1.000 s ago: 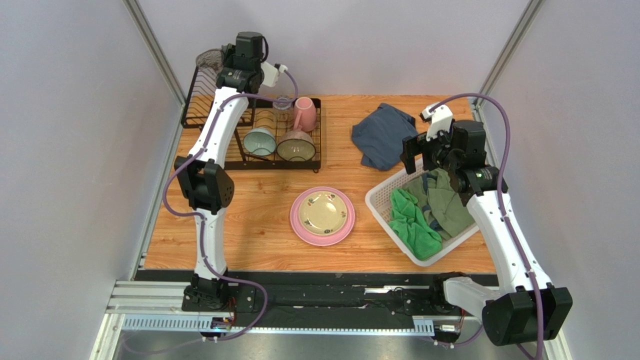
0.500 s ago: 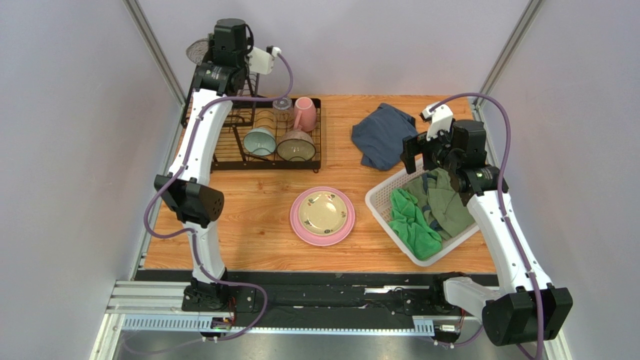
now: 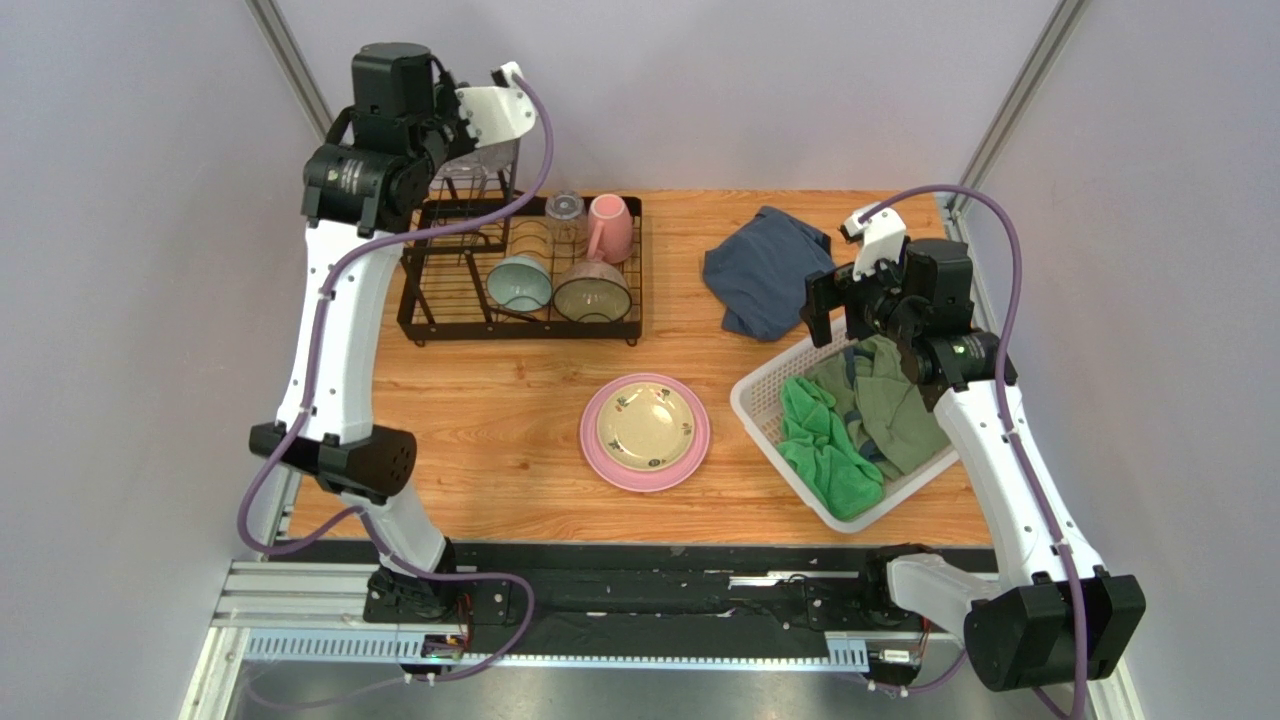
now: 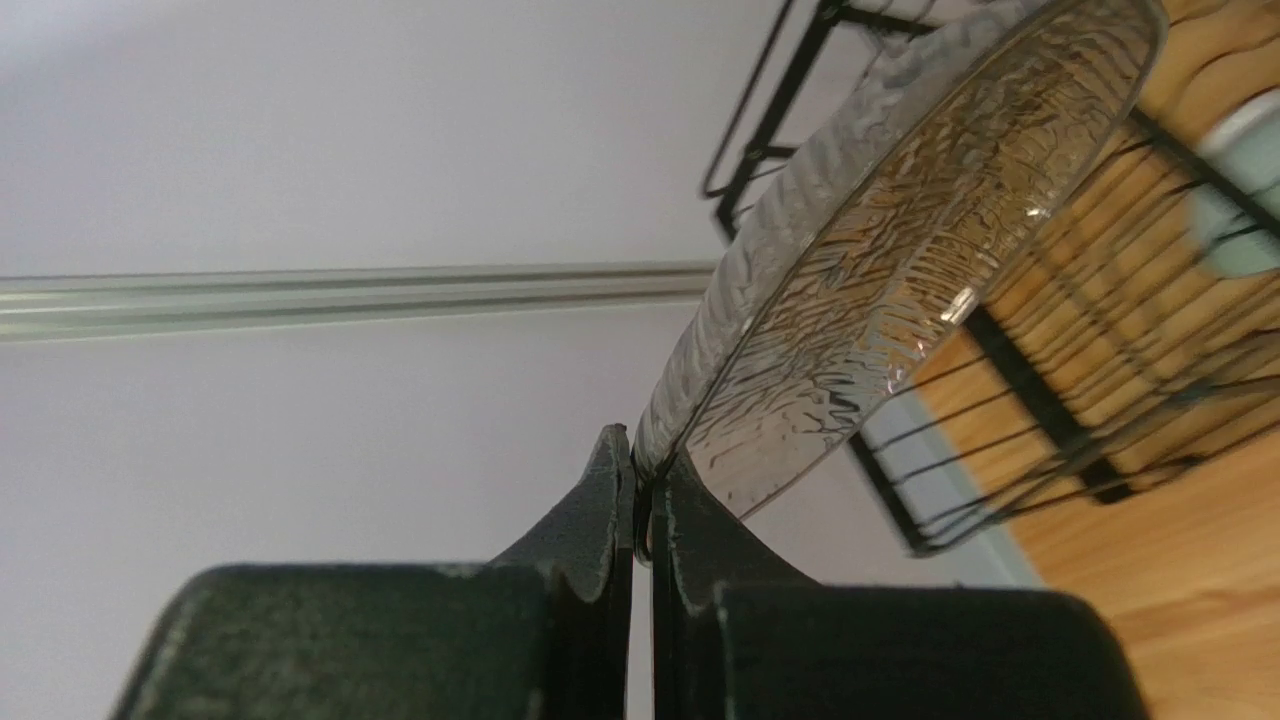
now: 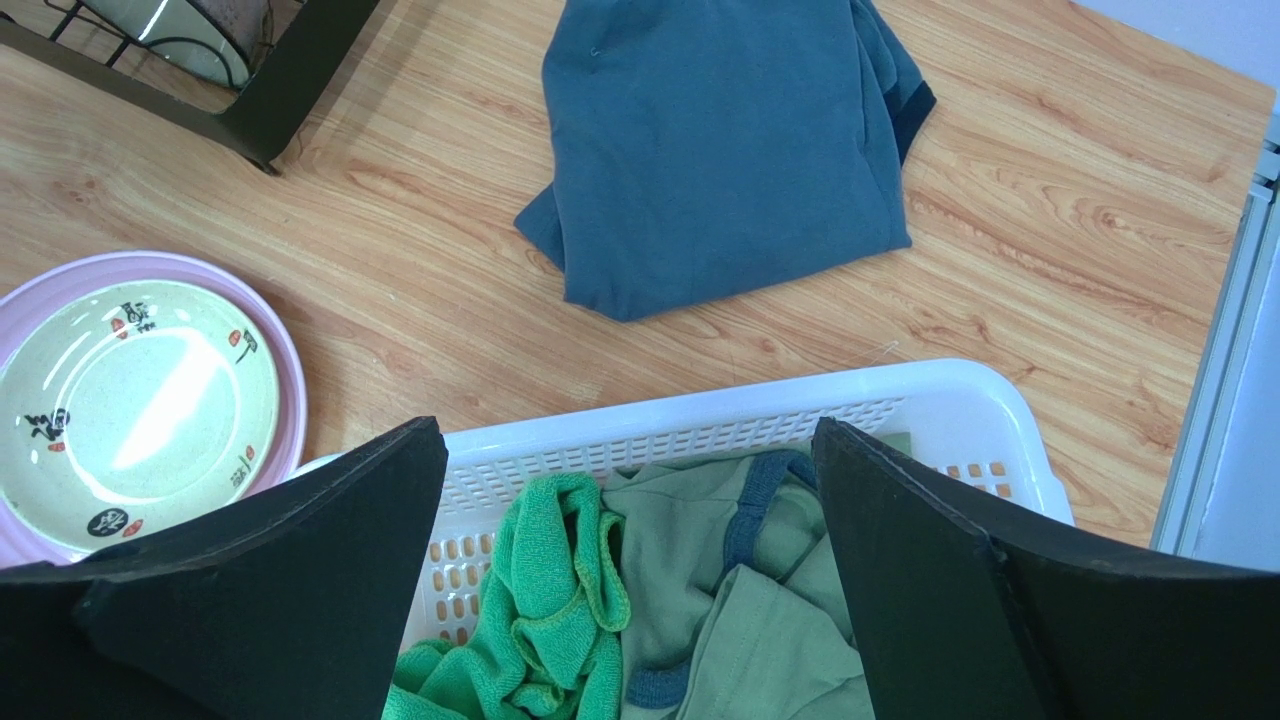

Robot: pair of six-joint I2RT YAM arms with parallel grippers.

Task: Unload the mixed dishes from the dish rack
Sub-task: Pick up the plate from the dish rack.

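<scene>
My left gripper (image 4: 646, 510) is shut on the rim of a clear patterned glass plate (image 4: 902, 255), held high above the left end of the black wire dish rack (image 3: 451, 327). The rack holds a pale teal bowl (image 3: 520, 282), a tan bowl (image 3: 592, 293), a pink mug (image 3: 609, 225) and a glass tumbler (image 3: 564, 215). A cream plate (image 3: 649, 420) lies on a pink plate (image 3: 591, 438) on the table in front of the rack. At the right, my right gripper (image 5: 624, 450) hangs open and holds nothing.
A white lattice basket (image 3: 763, 393) with green clothes sits under the right gripper at the table's right side. A folded blue garment (image 3: 766, 270) lies behind it. Grey walls stand close on both sides and behind the rack.
The left arm has risen and swung left and back from the rack with the glass plate in its grip. The right arm has not moved.
</scene>
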